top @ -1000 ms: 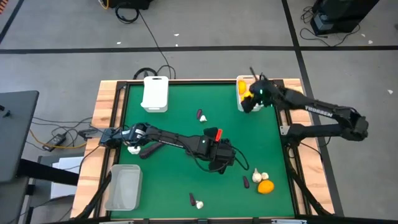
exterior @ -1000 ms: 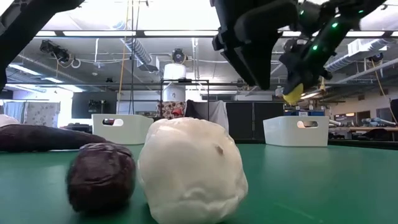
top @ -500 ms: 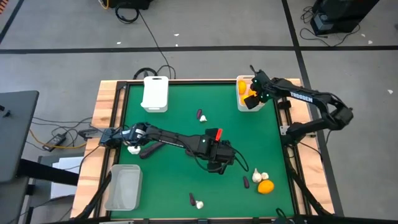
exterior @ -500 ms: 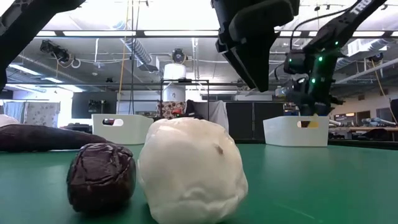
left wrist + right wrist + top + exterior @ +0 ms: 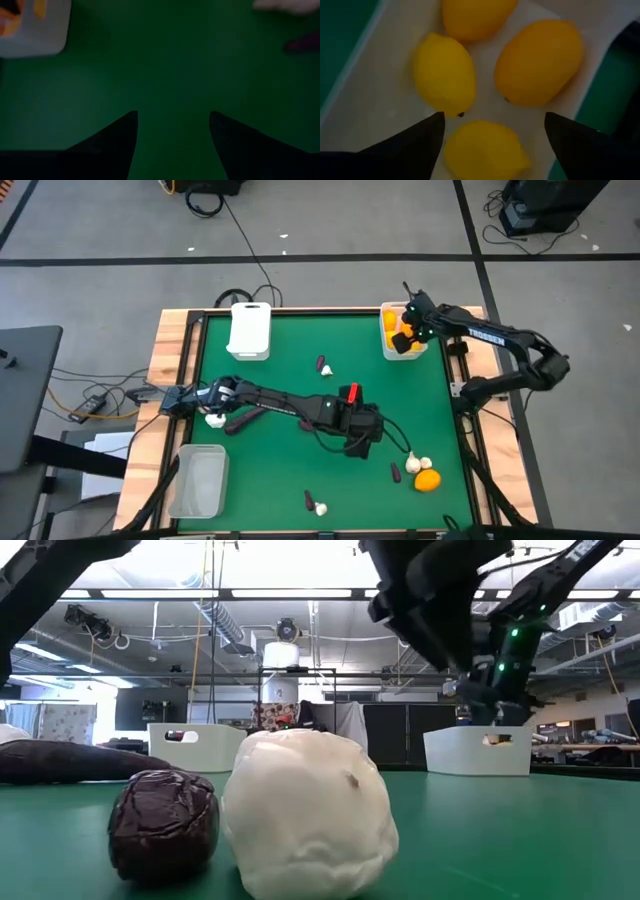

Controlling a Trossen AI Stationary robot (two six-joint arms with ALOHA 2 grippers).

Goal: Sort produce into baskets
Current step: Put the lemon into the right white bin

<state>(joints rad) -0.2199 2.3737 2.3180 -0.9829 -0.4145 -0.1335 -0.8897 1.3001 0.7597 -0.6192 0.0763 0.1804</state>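
Observation:
My right gripper (image 5: pixel 492 117) (image 5: pixel 403 340) hangs open over the white basket (image 5: pixel 384 352) at the far right corner. Several yellow and orange citrus fruits lie on the basket's floor; one yellow citrus (image 5: pixel 485 150) lies below and between the open fingers. My left gripper (image 5: pixel 370 440) (image 5: pixel 172 115) stands open above bare green table right of the middle, holding nothing. An orange (image 5: pixel 427 480), two garlic bulbs (image 5: pixel 420 464) and a small eggplant (image 5: pixel 395 473) lie on the table to the near right of it, near the right edge.
A second white basket (image 5: pixel 250 330) stands at the far left and a clear basket (image 5: pixel 198 480) at the near left. Eggplant-and-garlic pairs lie at the far middle (image 5: pixel 325 367), the near middle (image 5: pixel 314 503) and under the left arm (image 5: pixel 222 420).
My right gripper has swung toward the far right corner and down over the white basket, carrying a yellow citrus, which now lies in the basket under the fingers. My left gripper has tipped up a little, toward the table's right edge.

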